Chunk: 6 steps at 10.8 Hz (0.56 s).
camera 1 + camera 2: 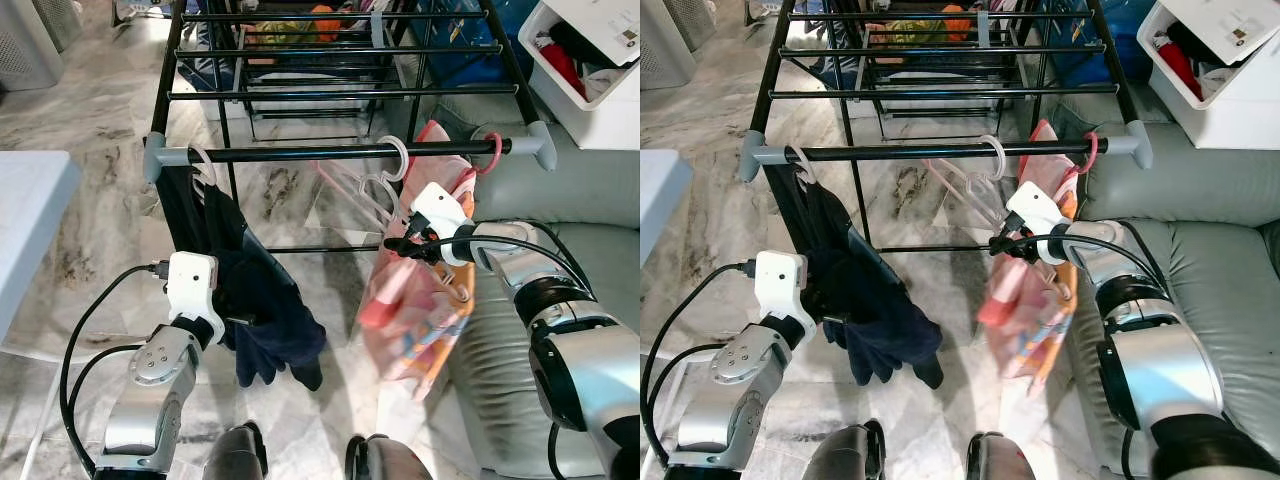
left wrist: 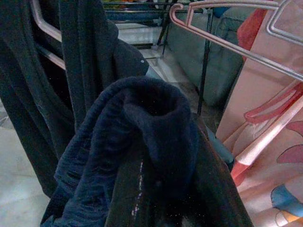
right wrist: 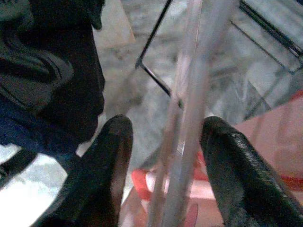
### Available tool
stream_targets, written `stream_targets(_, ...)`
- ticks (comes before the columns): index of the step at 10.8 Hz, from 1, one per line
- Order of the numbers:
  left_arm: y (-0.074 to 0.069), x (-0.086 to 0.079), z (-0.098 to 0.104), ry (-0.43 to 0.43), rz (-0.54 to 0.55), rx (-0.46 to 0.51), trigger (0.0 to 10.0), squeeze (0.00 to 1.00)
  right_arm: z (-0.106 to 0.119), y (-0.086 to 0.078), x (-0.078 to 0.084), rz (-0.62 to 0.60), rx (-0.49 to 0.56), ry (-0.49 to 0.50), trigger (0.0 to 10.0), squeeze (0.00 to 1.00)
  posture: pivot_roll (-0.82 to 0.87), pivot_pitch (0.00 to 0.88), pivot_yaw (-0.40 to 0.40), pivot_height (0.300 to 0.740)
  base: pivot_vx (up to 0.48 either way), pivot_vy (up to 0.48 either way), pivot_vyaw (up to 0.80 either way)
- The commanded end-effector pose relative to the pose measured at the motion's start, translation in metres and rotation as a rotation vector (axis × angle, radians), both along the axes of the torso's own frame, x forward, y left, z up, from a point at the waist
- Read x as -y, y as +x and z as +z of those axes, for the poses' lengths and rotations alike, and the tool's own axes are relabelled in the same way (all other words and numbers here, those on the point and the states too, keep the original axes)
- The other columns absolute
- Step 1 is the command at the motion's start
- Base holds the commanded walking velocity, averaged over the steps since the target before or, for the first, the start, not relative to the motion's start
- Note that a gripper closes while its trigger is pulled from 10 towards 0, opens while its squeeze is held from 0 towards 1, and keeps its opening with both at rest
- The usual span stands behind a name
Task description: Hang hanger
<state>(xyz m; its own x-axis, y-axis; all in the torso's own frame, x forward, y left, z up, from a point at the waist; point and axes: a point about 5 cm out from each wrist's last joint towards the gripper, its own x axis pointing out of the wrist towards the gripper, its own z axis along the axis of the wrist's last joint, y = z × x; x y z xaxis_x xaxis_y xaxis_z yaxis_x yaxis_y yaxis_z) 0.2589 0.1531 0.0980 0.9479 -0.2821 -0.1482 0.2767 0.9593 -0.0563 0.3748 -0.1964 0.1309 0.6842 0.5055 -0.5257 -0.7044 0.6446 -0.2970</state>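
Head views:
drying rack (image 1: 350,152): black rails, grey end caps, on marble floor (image 1: 90,120), beside grey sofa (image 1: 590,190)
front rail: carries white hanger hook at left end with dark navy garment (image 1: 250,300), pale pink hanger (image 1: 372,190) hooked near middle, red-pink hook (image 1: 492,152) near right end
pale pink hanger: white hook over front rail, body tilted down toward robot's right
patterned pink cloth (image 1: 415,310): hangs below right part of rail, against sofa edge
right gripper (image 1: 400,243): raised at lower end of pale pink hanger, just under rail, in front of pink cloth
left gripper (image 1: 835,318): low, pushed into dark navy garment, fingertips buried in cloth
white bin (image 1: 590,60): on robot's right past sofa, clothes inside
white tabletop (image 1: 30,200): at left edge

Left wrist view:
dark navy garment (image 2: 142,142): folded over black fingers, covers them
left gripper state: cannot tell, tips hidden under fabric
pale pink hanger (image 2: 227,45): bars visible past garment, pink cloth behind

Right wrist view:
right gripper (image 3: 165,156): two black fingers (image 3: 111,161) spread apart
pale pink hanger (image 3: 189,109): blurred bar runs through gap between fingers, contact with either pad not clear
dark navy garment (image 3: 52,71): off to one side, marble floor and rack legs behind
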Motion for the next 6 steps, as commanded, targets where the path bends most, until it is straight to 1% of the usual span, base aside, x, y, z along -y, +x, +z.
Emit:
stream_targets(1, -0.0007, -0.0003, -0.0038, 0.018, -0.014, -0.018, 10.0, 0.00, 0.0062, -0.0001, 0.0198, -0.055, 0.002, -0.044, 10.0, 0.00, 0.05, 0.117, 0.004, 0.740, 0.000, 0.000, 0.00)
stream_targets(2, -0.0004, 0.0007, -0.0043, 0.017, -0.017, -0.019, 10.0, 0.00, 0.0047, -0.0016, 0.0220, -0.059, 0.007, -0.039, 10.0, 0.00, 0.05, 0.117, 0.004, 0.740, 0.000, 0.000, 0.00)
stream_targets(3, 0.0020, 0.0030, -0.0045, 0.014, -0.024, -0.018, 10.0, 0.00, -0.0013, -0.0056, 0.0244, -0.049, -0.001, -0.045, 10.0, 0.00, 0.04, 0.106, 0.013, 0.740, 0.000, 0.000, 0.00)
stream_targets(5, 0.0041, 0.0032, -0.0048, 0.015, -0.027, -0.017, 10.0, 0.00, 0.0026, -0.0047, 0.0277, -0.049, -0.005, -0.057, 10.0, 0.00, 0.03, 0.101, 0.010, 0.740, 0.000, 0.000, 0.00)
stream_targets(6, 0.0046, 0.0039, -0.0042, 0.014, -0.026, -0.013, 10.0, 0.00, 0.0065, -0.0037, 0.0262, -0.022, -0.009, -0.057, 8.8, 0.00, 0.03, 0.101, 0.010, 0.740, 0.000, 0.000, 0.00)
